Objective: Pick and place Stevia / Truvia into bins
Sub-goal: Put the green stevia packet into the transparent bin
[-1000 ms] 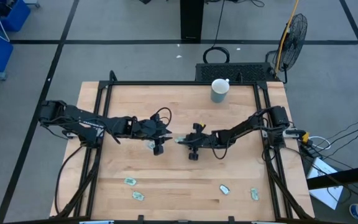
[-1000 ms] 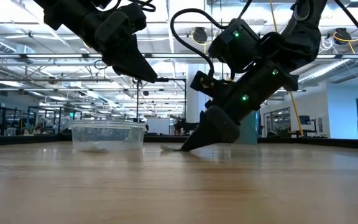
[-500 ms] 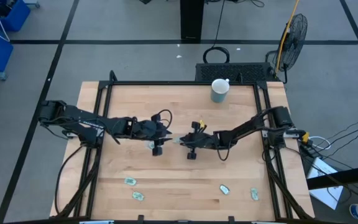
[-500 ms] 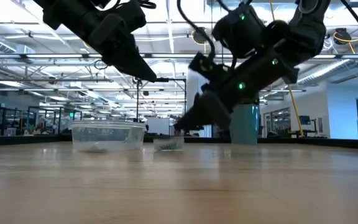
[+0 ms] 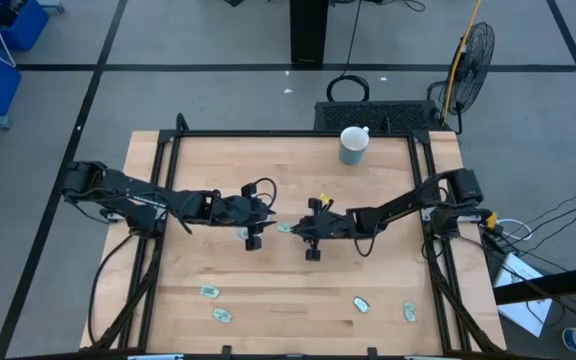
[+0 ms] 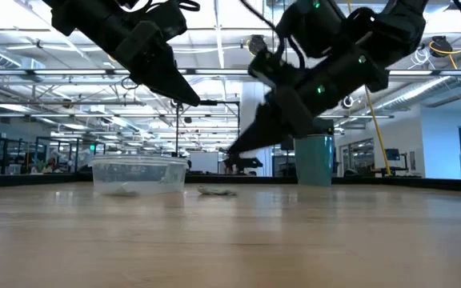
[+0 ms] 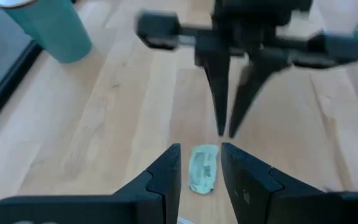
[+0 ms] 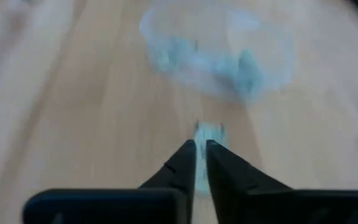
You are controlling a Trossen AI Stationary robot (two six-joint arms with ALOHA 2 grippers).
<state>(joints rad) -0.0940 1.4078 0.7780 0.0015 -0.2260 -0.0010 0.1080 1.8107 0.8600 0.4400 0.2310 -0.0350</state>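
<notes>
One pale green-and-white Stevia packet (image 6: 217,190) lies flat on the table just right of the clear bin (image 6: 138,174), which has packets inside (image 8: 216,59). In the high view this packet (image 5: 284,227) sits between the two grippers at mid-table. My right gripper (image 6: 229,156) is shut and empty. It hangs slanting down above the packet (image 8: 209,132), clear of the table. My left gripper (image 7: 201,165) is open and hovers high above the bin's right side (image 6: 202,102). Its fingers frame the packet (image 7: 204,168) from afar.
A grey-green mug (image 5: 353,145) stands near the far edge. Several more packets lie near the near edge: two at the left (image 5: 209,292) (image 5: 224,315), two at the right (image 5: 361,304) (image 5: 409,312). Bare wood lies between them and the arms.
My right gripper had its fingertips down on the table at the packet. It has risen and now hangs above it. The packet was tipped up briefly and now lies flat again, close to the bin.
</notes>
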